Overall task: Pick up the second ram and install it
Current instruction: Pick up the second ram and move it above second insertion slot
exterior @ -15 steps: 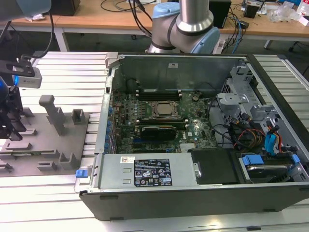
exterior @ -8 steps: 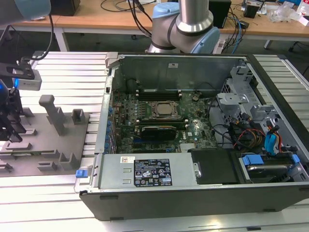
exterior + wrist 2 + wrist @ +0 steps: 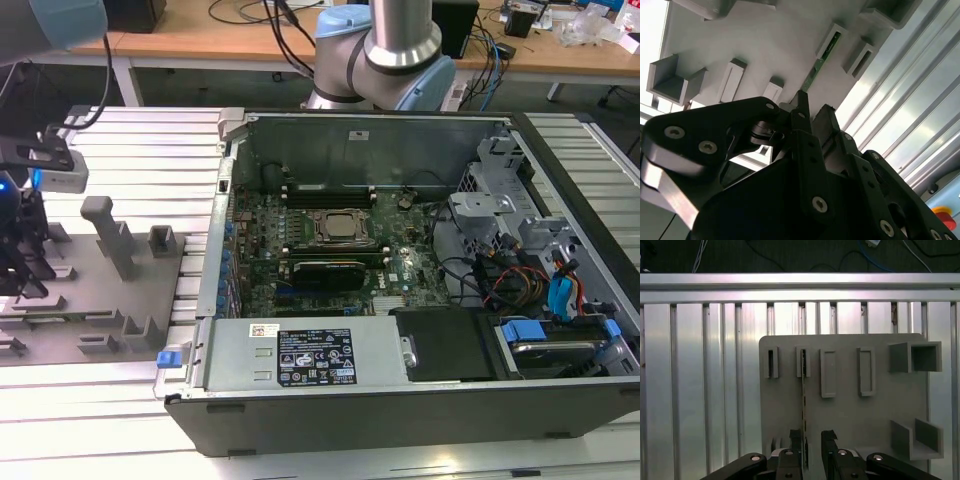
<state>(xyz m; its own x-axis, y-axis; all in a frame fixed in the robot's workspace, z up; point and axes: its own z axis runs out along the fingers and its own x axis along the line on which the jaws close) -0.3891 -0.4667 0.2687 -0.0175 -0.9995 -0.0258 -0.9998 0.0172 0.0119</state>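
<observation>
in the first wrist view the near end of the second ram (image 3: 804, 395) is lying hidden behind the gripper (image 3: 811, 436) (its chips are showing too small to tell), and the picture's edge is cutting off the gripper's body and the grey fixture plate (image 3: 850, 410).

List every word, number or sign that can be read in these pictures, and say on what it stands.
On the computer's grey cover, the large black-and-white label: print too small to read.
Beside it, the small white label: too small to read.
In the first wrist view, the second ram and the grey fixture plate: no text can be seen.
So nothing can be quoted.
</observation>
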